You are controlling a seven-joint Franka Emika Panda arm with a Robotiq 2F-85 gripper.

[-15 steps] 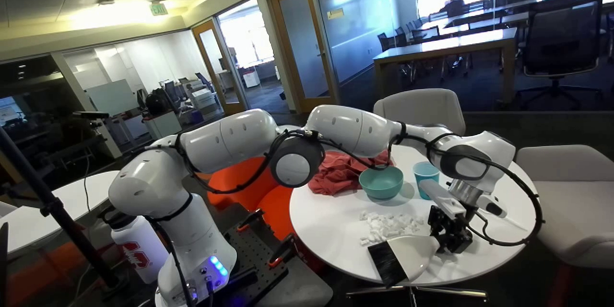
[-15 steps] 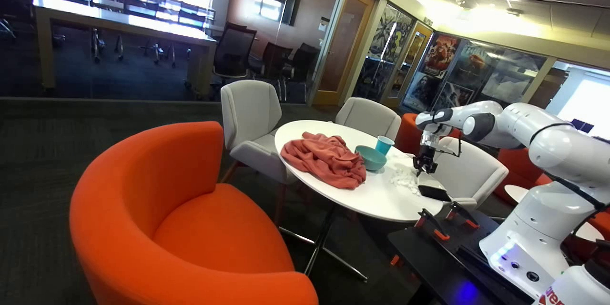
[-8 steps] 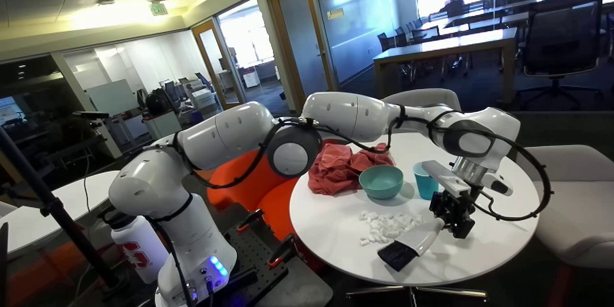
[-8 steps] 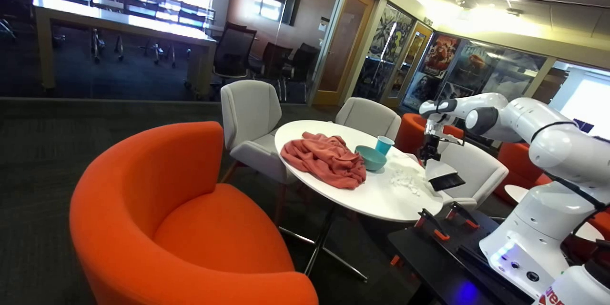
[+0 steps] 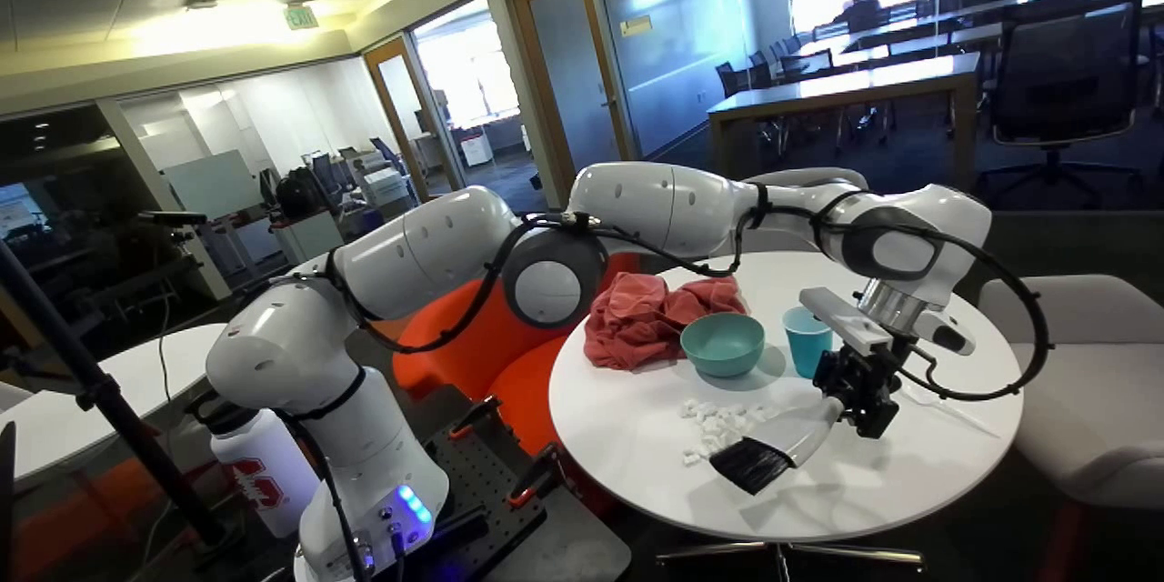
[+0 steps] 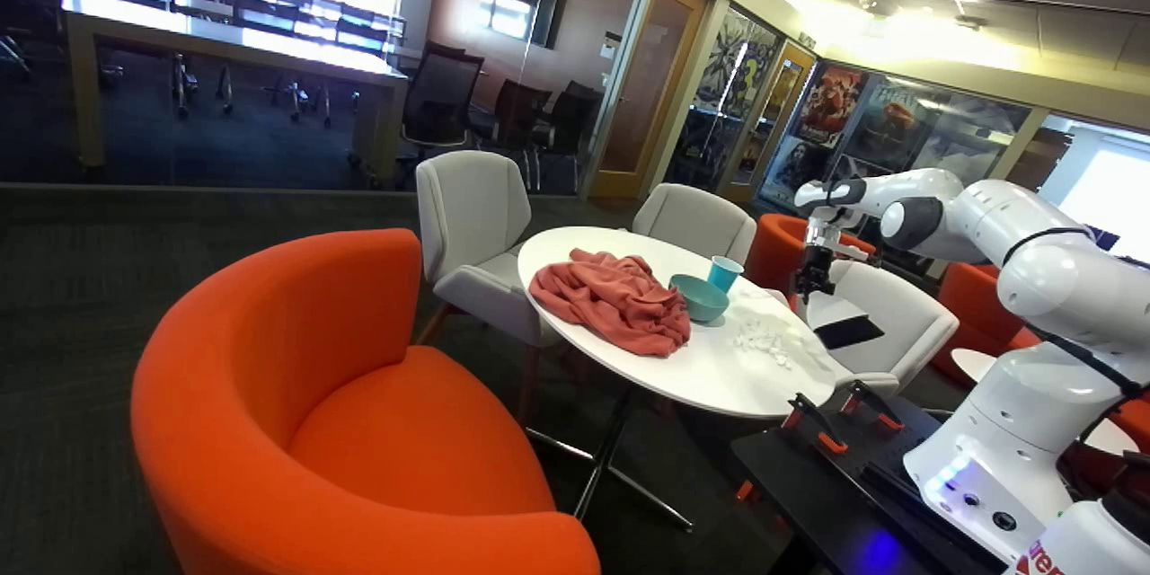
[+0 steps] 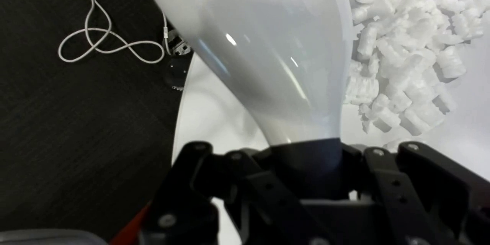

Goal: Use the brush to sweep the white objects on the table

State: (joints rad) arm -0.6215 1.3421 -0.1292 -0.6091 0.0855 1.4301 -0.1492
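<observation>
The brush has a wide white body and black bristles. It shows in both exterior views and, white body only, in the wrist view. My gripper is shut on its dark handle, also seen in the wrist view. The brush is tilted with its bristles down, held above the table, its shadow below. The white objects lie in a loose pile under and beside the brush body, partly hidden by it. They show fully in an exterior view and right of the brush in the wrist view.
A teal bowl and a blue cup stand behind the pile, the cup close to my gripper. A crumpled red cloth lies beside the bowl. Grey chairs and an orange chair surround the round table.
My gripper has risen with the brush. The brush, low at the table's edge a second ago, is now higher, its bristles closer to the pile in an exterior view. The pile looks unmoved.
</observation>
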